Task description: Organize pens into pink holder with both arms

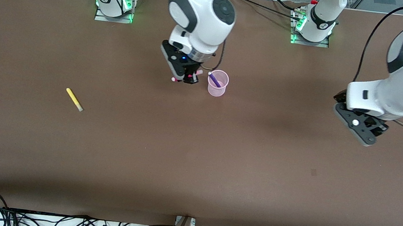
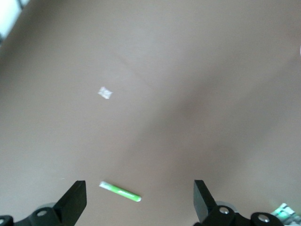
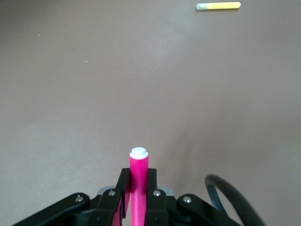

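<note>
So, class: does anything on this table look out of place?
Yes: the yellow pen lies loose toward the right arm's end, away from the pink holder; the green pen lies loose under the open left pincer.

Right gripper [image 1: 186, 78] jaws clamped; left gripper [image 2: 140, 200] jaws spread.

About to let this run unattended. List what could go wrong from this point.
1. The right gripper, shut on the magenta pen, is beside the pink holder, not over it; the pen lies crosswise and could catch the rim or tip the cup.
2. The purple pen leans inside and may block the next one.
3. The open left gripper hangs above the green pen, which is off-centre between its fingers, so a straight descent might miss it.
</note>
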